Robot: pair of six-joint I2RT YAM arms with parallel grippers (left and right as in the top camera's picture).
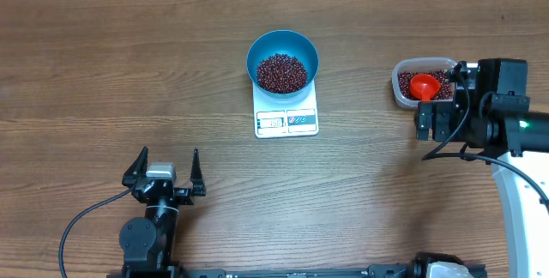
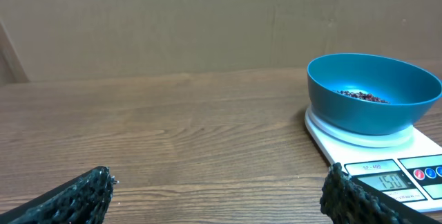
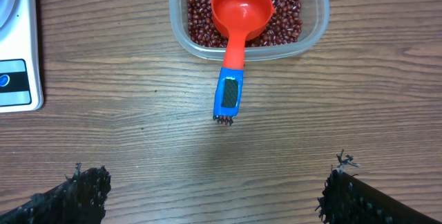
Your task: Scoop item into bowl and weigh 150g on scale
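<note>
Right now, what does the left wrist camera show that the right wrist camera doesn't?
Only left wrist: the blue bowl, with beans inside, sitting on the scale, and the scale's display. Only right wrist: the clear tub of beans with the red scoop resting in it, handle out over the rim. Both: the scale, just its edge in the right wrist view, and the wooden table.

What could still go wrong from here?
1. The scoop lies in the tub with its handle out over the rim toward the right gripper, whose fingers stand open; an advance could flip it and scatter beans.
2. The bowl overhangs the scale; a nudge from the left gripper would upset the reading.
3. The display is too blurred in the overhead view to confirm the target.
</note>
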